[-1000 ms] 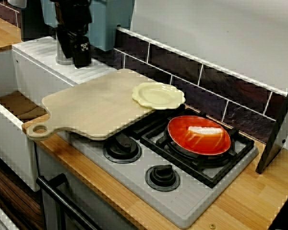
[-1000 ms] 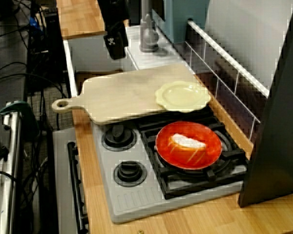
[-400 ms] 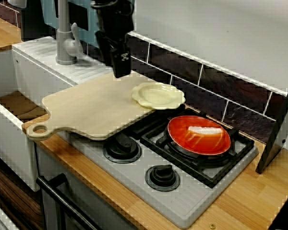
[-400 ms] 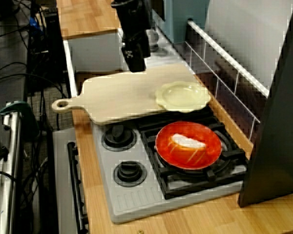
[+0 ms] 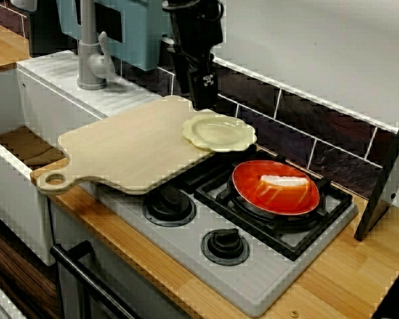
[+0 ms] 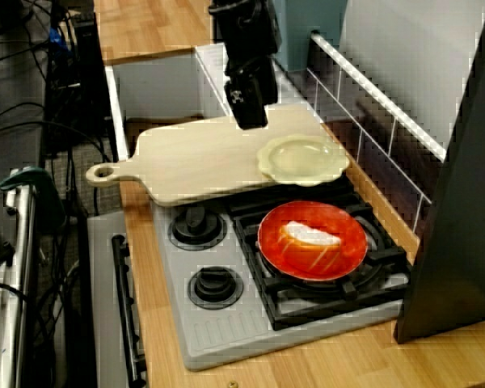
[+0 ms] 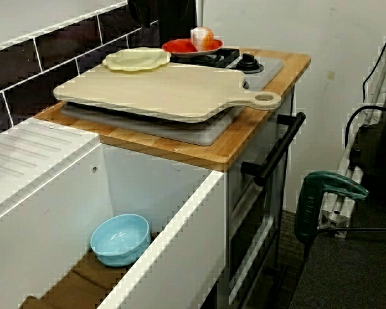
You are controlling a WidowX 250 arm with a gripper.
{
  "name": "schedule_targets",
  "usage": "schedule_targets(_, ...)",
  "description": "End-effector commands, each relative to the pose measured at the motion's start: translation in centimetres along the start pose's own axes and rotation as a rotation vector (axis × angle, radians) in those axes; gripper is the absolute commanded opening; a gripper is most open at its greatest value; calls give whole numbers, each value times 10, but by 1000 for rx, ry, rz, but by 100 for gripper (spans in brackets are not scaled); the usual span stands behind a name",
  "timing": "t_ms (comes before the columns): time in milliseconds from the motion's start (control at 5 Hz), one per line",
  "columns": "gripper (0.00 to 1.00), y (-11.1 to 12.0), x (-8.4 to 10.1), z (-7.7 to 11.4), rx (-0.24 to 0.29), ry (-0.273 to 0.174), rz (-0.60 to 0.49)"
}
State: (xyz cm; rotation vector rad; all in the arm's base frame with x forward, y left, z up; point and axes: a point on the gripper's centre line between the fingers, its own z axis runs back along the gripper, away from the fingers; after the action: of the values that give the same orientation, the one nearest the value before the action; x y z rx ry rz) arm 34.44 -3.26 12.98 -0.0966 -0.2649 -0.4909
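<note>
Gripper (image 5: 205, 100) hangs above board (image 5: 130, 146), at 11 o'clock of yellow plate (image 5: 219, 133); can't tell whether jaws are apart or together. Risk: the plate sits at the board's edge, so a knock could tip it onto stove (image 5: 266, 282).

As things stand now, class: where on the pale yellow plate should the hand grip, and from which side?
Probably the scalloped rim of the plate, from straight above, one finger inside and one outside. It lies flat on the cutting board, so only the raised rim offers an edge; the hand hangs near its sink-side edge.
</note>
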Motion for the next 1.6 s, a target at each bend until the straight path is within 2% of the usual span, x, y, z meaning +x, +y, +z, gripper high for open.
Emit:
schedule_targets(0, 100, -40, 11, 5, 23, -57, -100)
schedule_targets(400, 100, -67, 21, 6, -2, -45, -141)
schedule_targets(800, 100, -83, 29, 0, -29, -32, -165)
schedule_targets(1200, 100, -101, 38, -9, -16, -38, -198)
schedule_targets(1400, 100, -110, 42, -18, 8, -27, -211)
